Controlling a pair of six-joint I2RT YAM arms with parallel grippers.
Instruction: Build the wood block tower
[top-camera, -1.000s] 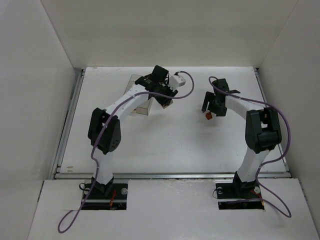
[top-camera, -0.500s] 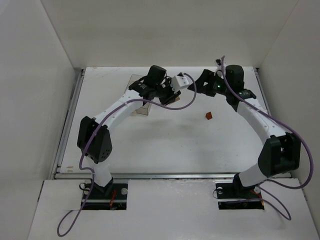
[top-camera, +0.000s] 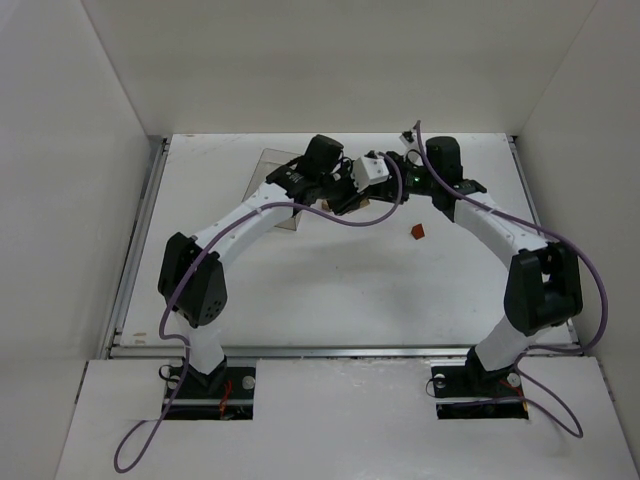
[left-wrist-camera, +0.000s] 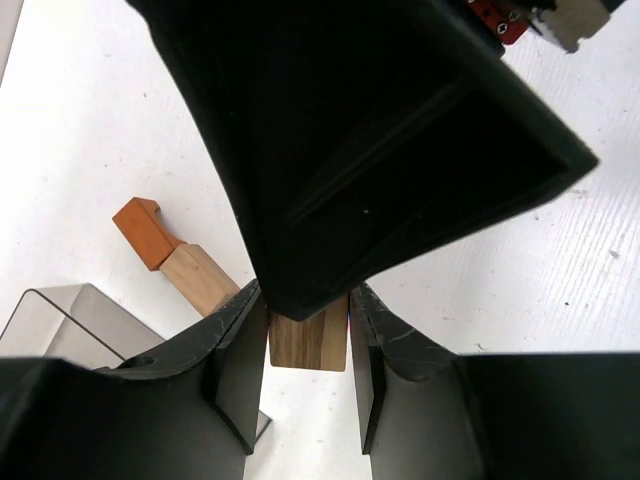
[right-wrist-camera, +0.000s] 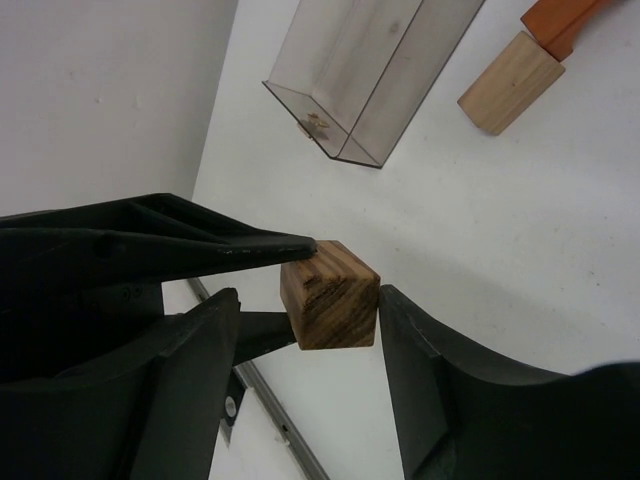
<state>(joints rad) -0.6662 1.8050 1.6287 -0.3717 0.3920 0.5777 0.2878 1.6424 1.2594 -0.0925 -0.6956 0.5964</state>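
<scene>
Handing off: your left gripper (left-wrist-camera: 307, 312) clenches the wood cube (left-wrist-camera: 307, 345); right gripper (right-wrist-camera: 310, 300) straddles it, jaws apart; close them squarely.

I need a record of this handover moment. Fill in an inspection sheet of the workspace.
Surface: white table, no spills seen.
Job's things: wood block held off the table between the two tools; orange piece touching a tan block on the table.
Clutter: clear plastic box, partly under the left arm in the top view.
Tools: left tool shut on the wood block; right tool open, jaws either side of the same block, a gap on one side.
Cables: purple cables run along both arms.
Surroundings: white walls on three sides.
</scene>
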